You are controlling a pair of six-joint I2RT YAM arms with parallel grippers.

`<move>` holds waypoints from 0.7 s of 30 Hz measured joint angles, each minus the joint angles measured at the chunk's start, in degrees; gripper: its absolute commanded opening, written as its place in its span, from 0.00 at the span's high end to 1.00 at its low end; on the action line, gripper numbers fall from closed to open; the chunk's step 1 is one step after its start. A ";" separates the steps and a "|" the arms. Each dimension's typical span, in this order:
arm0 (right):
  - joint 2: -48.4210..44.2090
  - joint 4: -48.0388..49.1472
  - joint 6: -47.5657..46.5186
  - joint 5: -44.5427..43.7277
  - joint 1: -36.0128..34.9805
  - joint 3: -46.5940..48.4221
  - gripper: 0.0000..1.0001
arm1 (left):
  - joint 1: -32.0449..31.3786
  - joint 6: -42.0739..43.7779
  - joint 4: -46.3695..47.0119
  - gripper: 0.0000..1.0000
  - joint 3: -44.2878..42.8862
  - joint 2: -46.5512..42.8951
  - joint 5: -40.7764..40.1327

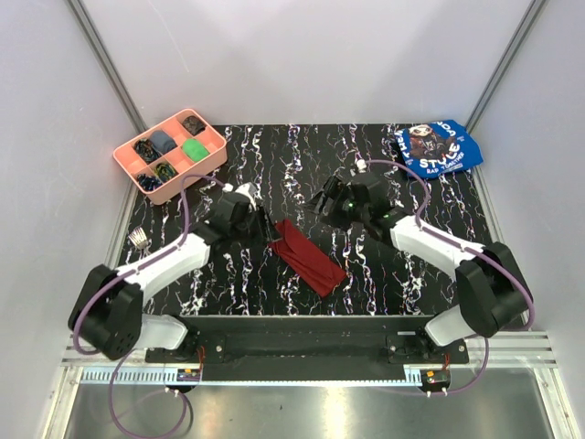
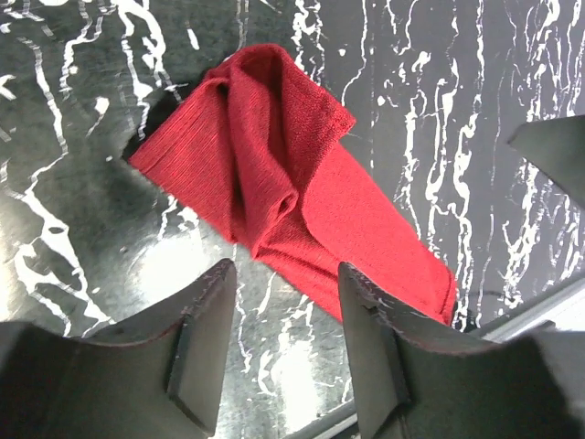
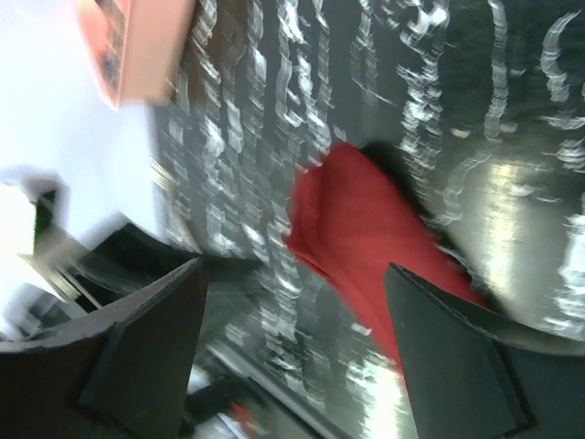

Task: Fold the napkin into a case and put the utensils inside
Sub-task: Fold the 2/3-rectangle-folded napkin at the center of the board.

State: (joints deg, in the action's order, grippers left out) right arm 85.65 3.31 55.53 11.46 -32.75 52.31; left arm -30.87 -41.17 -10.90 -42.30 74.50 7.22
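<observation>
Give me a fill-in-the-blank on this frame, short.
The folded napkin is dark ___. The left tool and right tool are both ___, holding nothing. The pink compartment tray sits at the far-___ corner of the table. The fork lies near the table's ___ edge.
Missing: red; open; left; left.

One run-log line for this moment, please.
napkin: folded strip on table | left jaws: open, empty | right jaws: open, empty | fork: table's left edge, outside napkin

Overhead light is mirrored as glare on the glossy table (image 2: pixel 82 265); the right wrist view is blurred.
</observation>
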 measured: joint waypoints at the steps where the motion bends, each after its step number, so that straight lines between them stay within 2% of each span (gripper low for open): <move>1: -0.52 -1.31 -3.98 1.55 1.09 -0.31 0.15 | 0.28 -0.09 0.00 0.48 -0.81 1.14 0.74; 3: -0.50 -3.21 -8.94 3.41 1.46 -0.79 0.23 | 0.61 -0.48 0.07 0.44 -1.77 2.84 1.64; 4: -0.39 -4.02 -11.21 4.83 1.36 -1.33 0.33 | 0.70 -0.52 0.15 0.43 -2.27 3.78 1.95; 6: -0.07 -5.42 -14.51 7.45 1.07 -2.45 0.38 | 0.81 -0.66 0.15 0.43 -3.28 5.64 2.29; 7: 0.02 -5.46 -15.19 8.44 1.01 -3.19 0.43 | 0.83 -0.66 -0.24 0.43 -4.22 6.91 2.34; 9: 0.02 -5.01 -15.87 10.12 1.01 -5.84 0.48 | 0.83 -0.37 -1.03 0.41 -6.88 10.25 2.23; 11: -0.02 -4.52 -15.98 11.61 1.01 -9.51 0.58 | 0.83 -0.04 -1.33 0.41 -9.25 13.16 2.16; 12: -0.02 -4.50 -15.98 12.31 1.01 -11.08 0.67 | 0.83 0.22 -1.60 0.44 -10.21 14.43 2.14; 16: -0.57 -2.45 -13.81 14.88 -0.31 -15.85 0.70 | 0.83 0.22 -2.08 0.48 -11.65 17.20 1.75; 19: -1.27 0.68 -12.48 15.19 -3.28 -17.94 0.73 | 0.83 0.26 -2.84 0.57 -11.65 17.49 0.57; 21: -1.18 2.27 -12.00 15.30 -4.31 -19.12 0.73 | 0.83 0.44 -3.30 0.66 -11.89 17.51 -0.57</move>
State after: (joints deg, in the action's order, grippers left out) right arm 84.47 5.58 43.53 26.76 -37.06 33.19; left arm -30.04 -40.73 -14.20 -54.19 92.01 6.66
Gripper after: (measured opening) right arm 0.280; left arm 0.449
